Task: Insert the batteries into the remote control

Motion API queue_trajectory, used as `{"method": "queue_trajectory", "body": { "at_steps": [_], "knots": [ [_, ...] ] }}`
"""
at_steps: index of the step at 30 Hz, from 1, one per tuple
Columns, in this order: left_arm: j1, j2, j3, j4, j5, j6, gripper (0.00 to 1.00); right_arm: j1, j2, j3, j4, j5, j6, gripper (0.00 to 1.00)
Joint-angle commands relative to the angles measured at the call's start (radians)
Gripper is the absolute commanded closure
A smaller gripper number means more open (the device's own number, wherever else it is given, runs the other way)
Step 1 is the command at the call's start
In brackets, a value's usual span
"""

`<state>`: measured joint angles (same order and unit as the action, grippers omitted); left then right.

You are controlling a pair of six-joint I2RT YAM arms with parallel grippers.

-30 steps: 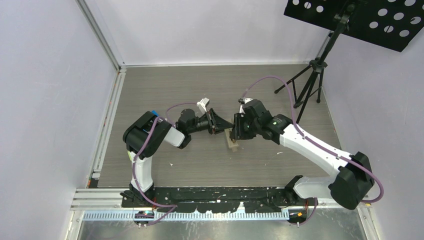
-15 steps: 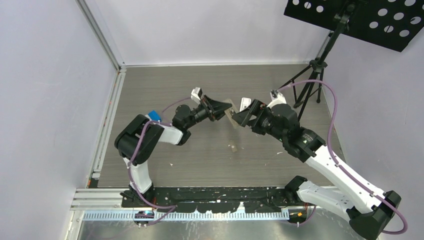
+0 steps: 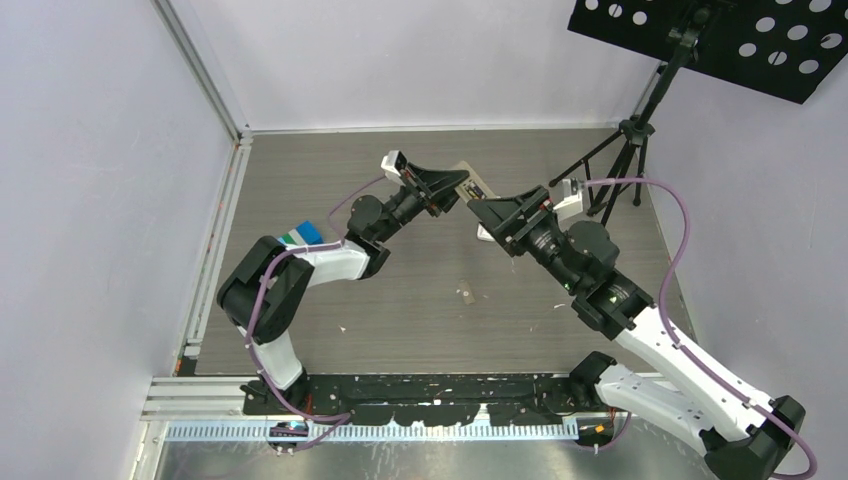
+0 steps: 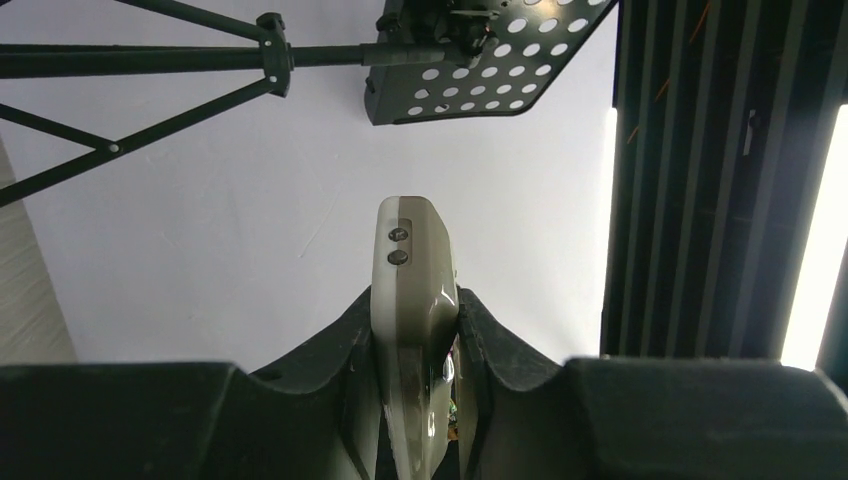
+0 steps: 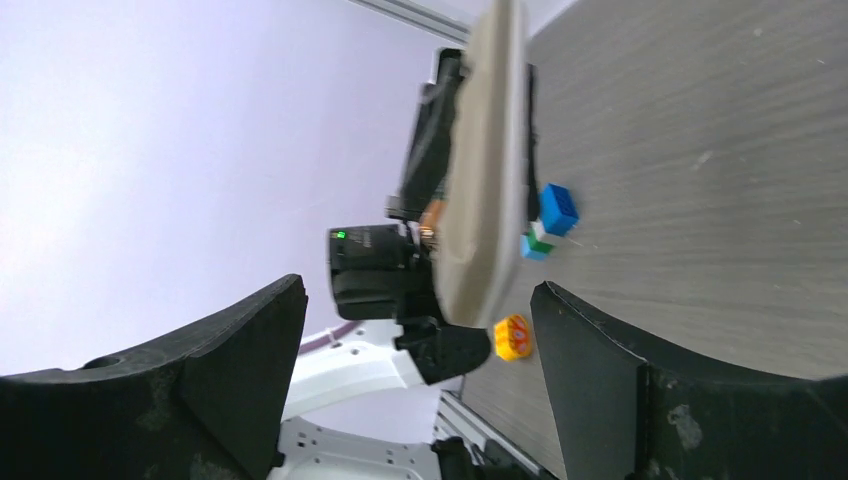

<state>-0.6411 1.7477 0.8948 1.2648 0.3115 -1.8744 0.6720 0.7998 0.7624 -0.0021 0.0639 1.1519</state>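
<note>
On the tabletop (image 3: 400, 300) we see a small white piece just beside the right pincer (image 5: 418, 330), which is released wide. Farther, the left pincer (image 4: 415, 310) is grasping a grey-tan flat bar (image 4: 410, 260) in the air.

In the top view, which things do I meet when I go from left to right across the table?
Coloured block → left gripper → tan flat piece → right gripper → tripod.

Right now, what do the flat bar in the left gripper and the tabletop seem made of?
Flat bar: probably moulded plastic, smooth grey-tan, slightly glossy; it shows rounded edges and a soft highlight. Tabletop: likely matt laminate; grey wood-grain streaks, no glare.
</note>
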Motion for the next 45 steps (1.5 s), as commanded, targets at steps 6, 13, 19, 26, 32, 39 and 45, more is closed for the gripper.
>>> {"method": "queue_trajectory", "body": {
  "at_steps": [6,13,19,26,32,39,45],
  "knots": [
    [-0.012,-0.045,0.015,0.006,-0.047,-0.015,1.0,-0.002,0.0,-0.011,0.138,0.082,0.079,0.16],
    [-0.012,-0.049,-0.005,0.02,-0.049,-0.02,1.0,-0.004,0.058,-0.053,0.262,0.064,0.129,0.33],
    [-0.016,-0.051,-0.016,0.021,-0.05,-0.019,1.0,-0.011,0.054,-0.069,0.273,0.091,0.146,0.33],
    [-0.019,-0.046,-0.02,0.025,-0.051,-0.021,1.0,-0.017,0.03,-0.077,0.199,0.142,0.159,0.34],
    [-0.028,-0.04,-0.011,0.025,-0.045,-0.021,1.0,-0.032,0.062,-0.059,0.191,0.106,0.146,0.48],
    [-0.032,-0.043,-0.011,0.031,-0.039,-0.006,1.0,-0.05,0.093,-0.04,0.136,0.091,0.152,0.73],
    [-0.031,-0.069,-0.005,0.004,-0.016,0.101,1.0,-0.067,0.118,-0.037,0.072,0.071,0.149,0.75]
  ]
}}
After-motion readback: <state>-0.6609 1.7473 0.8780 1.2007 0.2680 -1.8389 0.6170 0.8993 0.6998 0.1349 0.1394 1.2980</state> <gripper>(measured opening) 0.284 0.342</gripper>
